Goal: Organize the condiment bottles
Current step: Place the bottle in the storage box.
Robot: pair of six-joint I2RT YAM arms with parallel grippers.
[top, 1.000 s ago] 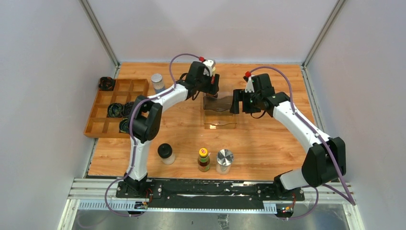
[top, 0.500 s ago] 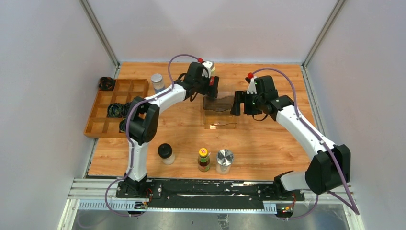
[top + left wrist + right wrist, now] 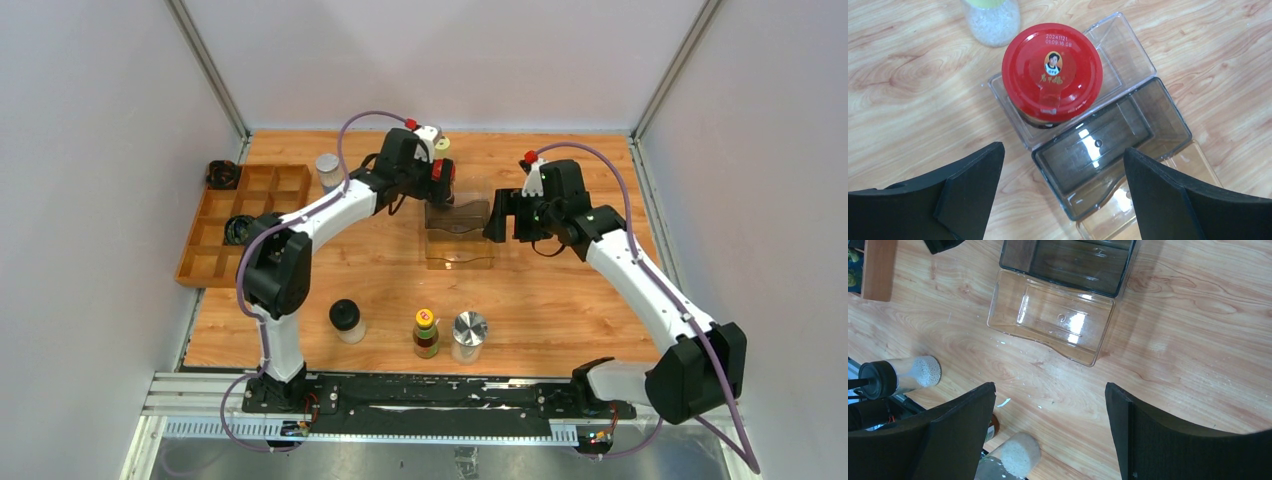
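Red-lidded jar (image 3: 1052, 70) stands upright in the end compartment of the clear holder (image 3: 1130, 62). Left gripper (image 3: 1060, 167) hangs open above it, empty. Right gripper (image 3: 1048, 405) is open, empty. Recommend a straight vertical lift, clear of the lid.

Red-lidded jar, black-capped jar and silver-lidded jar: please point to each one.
Red-lidded jar (image 3: 1052, 67), left wrist view, centre of lid.
Black-capped jar (image 3: 344, 314), top view, on the cap.
Silver-lidded jar (image 3: 470, 326), top view, on the lid.
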